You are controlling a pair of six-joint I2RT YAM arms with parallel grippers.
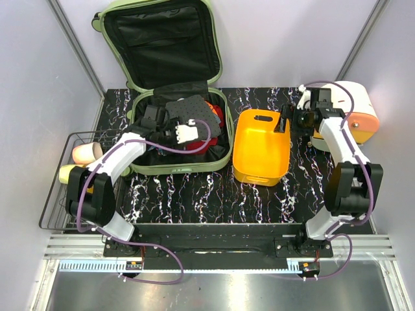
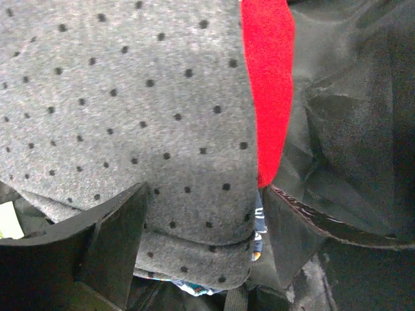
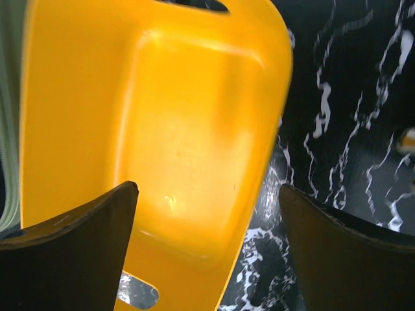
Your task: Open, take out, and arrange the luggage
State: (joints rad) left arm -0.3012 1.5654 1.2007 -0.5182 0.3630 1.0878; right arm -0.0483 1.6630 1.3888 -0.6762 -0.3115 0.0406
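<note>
Close to the arms, the dark counter (image 1: 194, 201) has white marble lines and looks hard and shiny. At its left side sits a thin wire basket (image 1: 55, 194) with two small pale cups (image 1: 84, 153) in it. A bit further in, the right claw (image 3: 209, 188) hangs over the yellow tray (image 1: 259, 152) with its two fingers spread wide and nothing between them. The tray is smooth, glossy plastic with round corners and a slot for a handle. To the left of the tray lies the luggage (image 1: 181, 167), flat on the counter with its lid standing up at the back. The shell is pale green, hard and smooth with round corners, so it is likely stiff and slippery, and too big and heavy for one claw to lift. The thin rim is probably the best place to grab it. Inside, the lining is soft black fabric. The left claw (image 2: 204, 194) reaches into it, fingers spread on each side of a folded grey cloth with black dots (image 2: 130, 97), not squeezing it yet as far as can be seen. That cloth looks fuzzy, light and floppy, so pinching the folded edge should work best. A fluffy red cloth (image 2: 269, 84) lies just beside it. Far off on the right sits a round white and orange thing (image 1: 356, 107).
</note>
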